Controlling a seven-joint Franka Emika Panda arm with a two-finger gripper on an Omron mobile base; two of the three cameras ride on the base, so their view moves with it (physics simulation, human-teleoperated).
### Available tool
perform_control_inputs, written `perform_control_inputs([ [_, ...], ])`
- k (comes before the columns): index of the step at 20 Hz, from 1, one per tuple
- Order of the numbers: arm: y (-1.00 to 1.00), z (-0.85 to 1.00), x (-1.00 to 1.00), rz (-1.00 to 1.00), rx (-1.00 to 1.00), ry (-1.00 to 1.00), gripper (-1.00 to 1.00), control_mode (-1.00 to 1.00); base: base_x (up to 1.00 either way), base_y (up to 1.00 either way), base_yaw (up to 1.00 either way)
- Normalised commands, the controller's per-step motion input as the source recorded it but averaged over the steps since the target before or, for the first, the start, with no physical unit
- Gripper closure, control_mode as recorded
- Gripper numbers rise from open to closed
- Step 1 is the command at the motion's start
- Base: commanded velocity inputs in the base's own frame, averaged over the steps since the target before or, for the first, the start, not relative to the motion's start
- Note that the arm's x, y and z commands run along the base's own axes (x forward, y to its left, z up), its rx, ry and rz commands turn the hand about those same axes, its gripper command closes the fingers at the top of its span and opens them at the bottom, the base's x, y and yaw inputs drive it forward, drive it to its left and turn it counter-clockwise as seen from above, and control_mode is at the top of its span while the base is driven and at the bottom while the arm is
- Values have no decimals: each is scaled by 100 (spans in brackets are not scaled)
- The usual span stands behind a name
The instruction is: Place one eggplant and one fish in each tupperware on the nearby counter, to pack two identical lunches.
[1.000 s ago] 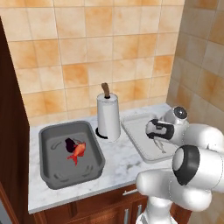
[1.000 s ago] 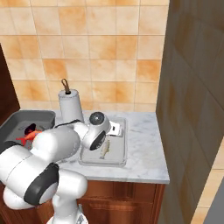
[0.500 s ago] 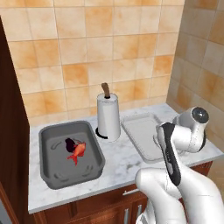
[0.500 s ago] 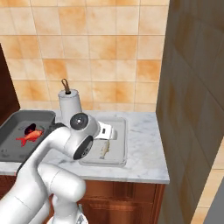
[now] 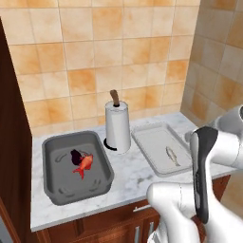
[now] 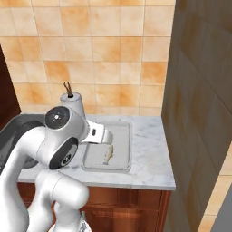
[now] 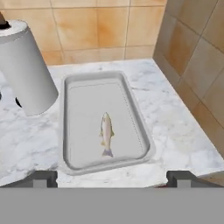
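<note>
The dark grey tupperware (image 5: 60, 181) sits on the counter's left with a dark purple eggplant (image 5: 76, 155) and a red-orange fish (image 5: 83, 164) side by side inside it. The pale tupperware (image 5: 152, 140) (image 6: 118, 140) (image 7: 87, 105) lies to the right and holds a silvery fish (image 5: 172, 155) (image 6: 108, 155) (image 7: 106, 133) alone. In the hand view my gripper (image 7: 113, 179) hangs open above the near end of that pale container, its fingertips (image 7: 43, 178) wide apart with nothing between them, clear of the fish.
An upright white paper-towel roll (image 5: 117, 127) (image 6: 74, 103) (image 7: 24, 70) stands between the two containers. A tiled wall runs behind the marble counter (image 5: 133, 176). A side wall (image 6: 199, 113) closes the right end. A dark cabinet (image 5: 12, 142) bounds the left.
My arm has swung back and up from over the pale tupperware toward the counter's front edge. The silvery fish stays lying in that container; the other things have not moved.
</note>
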Motion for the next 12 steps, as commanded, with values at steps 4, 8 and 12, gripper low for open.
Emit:
perform_control_inputs([
  [4,72,71,-97,0,-7,20,-100,-100,0,0,0],
  [8,100,30,-68,6,-22,6,-100,-100,0,0,0],
  [12,52,2,-68,10,-16,0,-100,100,-25,2,4],
])
